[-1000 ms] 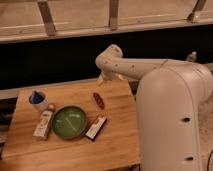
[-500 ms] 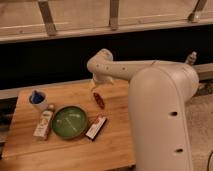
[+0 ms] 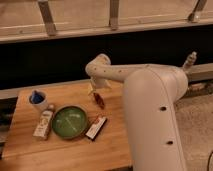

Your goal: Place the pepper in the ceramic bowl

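Observation:
The pepper (image 3: pixel 99 99) is a small dark-red chili lying on the wooden table (image 3: pixel 65 150), to the upper right of the green ceramic bowl (image 3: pixel 69 122). The bowl sits at the middle of the table and is empty. My gripper (image 3: pixel 93 89) hangs at the end of the white arm just above the far end of the pepper, close to the table's back edge. The arm reaches in from the right and covers the table's right part.
A small white cup with blue inside (image 3: pixel 37 99) stands at the back left. A small bottle (image 3: pixel 43 124) lies left of the bowl. A flat red-and-white packet (image 3: pixel 96 127) lies right of the bowl. A dark wall and railing run behind the table.
The arm has swung left and down over the table, bringing the gripper from above the table's back part to just above the pepper. The objects have not moved.

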You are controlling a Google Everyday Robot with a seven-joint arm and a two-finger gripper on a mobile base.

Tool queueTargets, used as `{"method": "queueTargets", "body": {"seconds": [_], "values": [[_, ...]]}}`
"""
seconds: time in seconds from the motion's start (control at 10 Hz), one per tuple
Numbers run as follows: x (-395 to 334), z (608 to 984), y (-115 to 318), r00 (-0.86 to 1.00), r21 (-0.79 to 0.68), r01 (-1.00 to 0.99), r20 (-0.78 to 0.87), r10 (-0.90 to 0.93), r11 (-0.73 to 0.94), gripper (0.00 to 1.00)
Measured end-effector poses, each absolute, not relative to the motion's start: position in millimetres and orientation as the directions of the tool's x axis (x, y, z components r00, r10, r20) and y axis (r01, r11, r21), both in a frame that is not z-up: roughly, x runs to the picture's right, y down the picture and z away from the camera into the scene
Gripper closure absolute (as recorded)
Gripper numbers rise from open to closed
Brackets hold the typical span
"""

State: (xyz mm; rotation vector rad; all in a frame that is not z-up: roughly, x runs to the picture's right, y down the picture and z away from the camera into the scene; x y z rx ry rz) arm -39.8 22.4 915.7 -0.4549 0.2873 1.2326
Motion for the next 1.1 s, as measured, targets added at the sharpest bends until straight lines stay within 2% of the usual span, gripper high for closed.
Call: {"method": "queueTargets", "body": {"seconds": [0.6, 1.1], "values": [[-51.2, 938.0, 59.0, 0.310, -0.187, -0.951, -0.523, 0.794, 0.247, 0.20], [-42.0, 959.7, 68.7, 0.243, -0.159, -0.970, -0.571, 0.785, 0.185, 0.22]]}}
